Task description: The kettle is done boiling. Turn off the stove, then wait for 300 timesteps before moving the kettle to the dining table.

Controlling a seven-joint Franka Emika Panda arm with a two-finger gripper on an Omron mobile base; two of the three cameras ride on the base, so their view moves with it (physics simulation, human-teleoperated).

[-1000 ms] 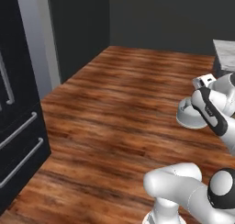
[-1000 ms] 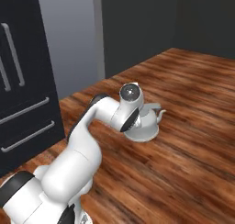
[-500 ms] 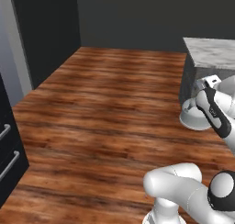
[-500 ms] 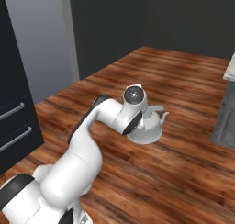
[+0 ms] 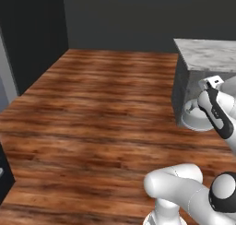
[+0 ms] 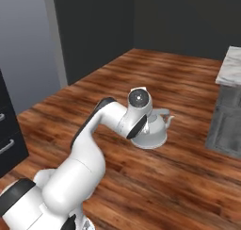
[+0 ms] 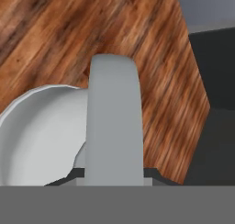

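The light-grey kettle (image 6: 154,131) hangs high over the wooden floor, and my gripper (image 7: 114,173) is shut on its flat handle (image 7: 114,113). The hand view looks down past that handle onto the domed body (image 7: 41,136). In the left base view the kettle (image 5: 194,119) sits behind my forearm, right beside the grey side of the marble-topped dining table (image 5: 207,53). The same table end (image 6: 231,66) stands at the right edge of the right base view, a short way from the kettle. The stove is out of view.
Wooden floor (image 5: 101,104) spreads ahead and to the left. Dark cabinet drawers (image 6: 7,135) stand at the left edge, with a grey wall (image 6: 28,54) beside them and dark walls at the back.
Both base views have swung: the dark cabinets slid off to the left and the marble table came in from the right. The kettle stays in my grip.
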